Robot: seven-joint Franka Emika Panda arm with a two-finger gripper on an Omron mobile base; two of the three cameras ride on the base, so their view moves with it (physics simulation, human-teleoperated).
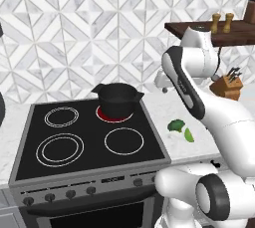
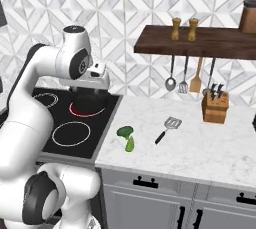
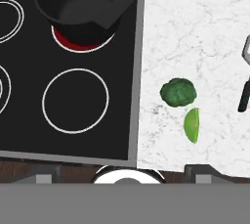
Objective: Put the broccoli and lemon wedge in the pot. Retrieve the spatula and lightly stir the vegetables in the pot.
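Note:
The black pot (image 1: 117,100) stands on the stove's back right burner, also seen as the pot (image 3: 78,0) at the top of the hand view. On the marble counter just right of the stove lie the green broccoli (image 3: 178,92) and the yellow-green lemon wedge (image 3: 192,125), side by side and close together; both also show as broccoli (image 2: 124,131) and wedge (image 2: 129,144). The grey slotted spatula (image 2: 169,127) rests further right on the counter. My gripper (image 2: 91,91) hangs high above the stove's right edge, open and empty, its fingers (image 3: 45,171) wide apart.
A wooden knife block (image 2: 216,107) stands at the back of the counter. Under a dark shelf (image 2: 200,43) hang a metal spoon (image 2: 171,83), a small utensil (image 2: 184,87) and a wooden-handled turner (image 2: 196,80). The burner under the pot glows red (image 3: 80,46).

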